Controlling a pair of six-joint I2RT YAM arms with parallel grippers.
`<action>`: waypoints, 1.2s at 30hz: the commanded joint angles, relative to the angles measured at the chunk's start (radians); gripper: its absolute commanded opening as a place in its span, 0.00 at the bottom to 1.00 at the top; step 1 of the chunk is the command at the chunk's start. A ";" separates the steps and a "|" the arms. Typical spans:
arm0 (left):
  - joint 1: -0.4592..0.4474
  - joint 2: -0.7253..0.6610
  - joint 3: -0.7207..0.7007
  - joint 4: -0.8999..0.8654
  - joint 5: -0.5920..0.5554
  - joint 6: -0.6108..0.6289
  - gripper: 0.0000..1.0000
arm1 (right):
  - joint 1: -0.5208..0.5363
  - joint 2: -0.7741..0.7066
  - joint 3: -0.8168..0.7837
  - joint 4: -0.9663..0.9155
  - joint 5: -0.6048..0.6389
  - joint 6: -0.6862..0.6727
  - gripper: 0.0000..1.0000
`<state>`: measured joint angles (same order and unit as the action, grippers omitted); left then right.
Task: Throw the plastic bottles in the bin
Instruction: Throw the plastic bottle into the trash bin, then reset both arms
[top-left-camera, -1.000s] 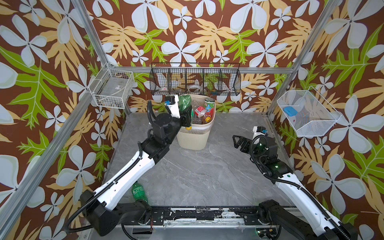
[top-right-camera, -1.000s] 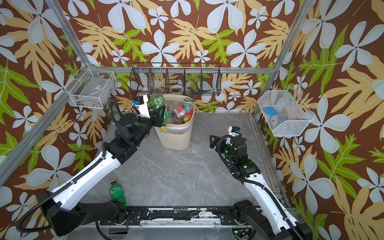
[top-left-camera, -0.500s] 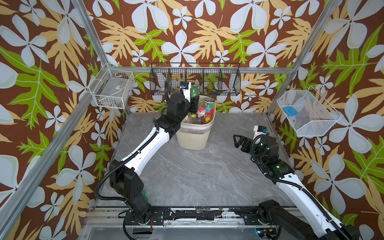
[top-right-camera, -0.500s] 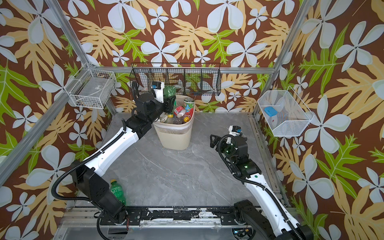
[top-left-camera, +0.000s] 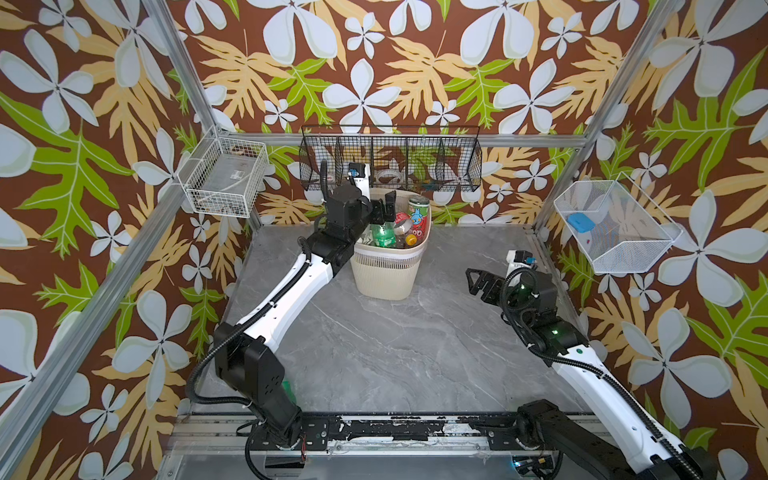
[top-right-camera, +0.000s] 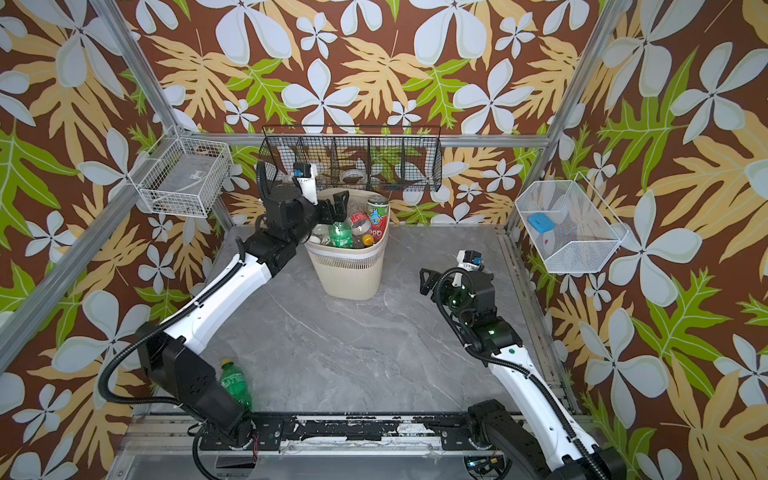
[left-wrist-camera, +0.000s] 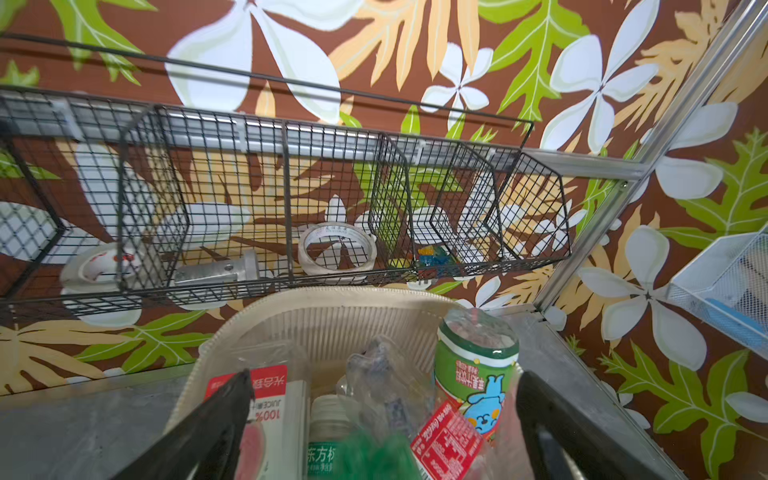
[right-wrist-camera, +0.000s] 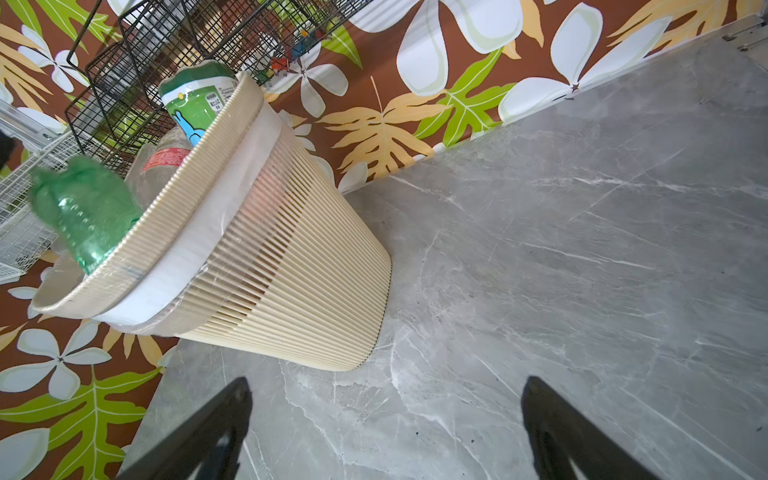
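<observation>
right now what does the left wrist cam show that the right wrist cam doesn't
Only left wrist: the bin's inside, with a white juice label among the bottles, and the open left gripper over it. Only right wrist: the bin's ribbed outer wall down to its foot, and the open right gripper. Both: the bin's rim, the green-labelled bottle, the black wire basket.

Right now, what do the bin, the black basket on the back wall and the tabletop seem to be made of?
Bin: beige plastic, matte, judging by thin moulded slats and a ribbed rim.
Black basket: coated metal wire, seemingly; thin rigid grid with dividers.
Tabletop: grey marble look with white veins, faint sheen; stone or printed laminate, cannot tell.
</observation>
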<state>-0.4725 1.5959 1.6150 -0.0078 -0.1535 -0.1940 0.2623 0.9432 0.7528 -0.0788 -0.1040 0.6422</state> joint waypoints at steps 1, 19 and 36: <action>0.002 -0.105 -0.108 0.111 -0.061 -0.007 1.00 | 0.000 0.004 0.006 0.019 0.007 -0.017 1.00; 0.002 -1.232 -1.422 0.409 -0.521 -0.005 1.00 | 0.000 -0.068 -0.128 0.036 0.309 -0.204 0.99; 0.307 -0.532 -1.569 1.159 -0.350 0.058 1.00 | -0.046 0.144 -0.626 1.091 0.694 -0.665 0.99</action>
<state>-0.2035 0.9718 0.0364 0.8635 -0.6163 -0.1276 0.2432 0.9821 0.1555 0.6716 0.5568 0.0807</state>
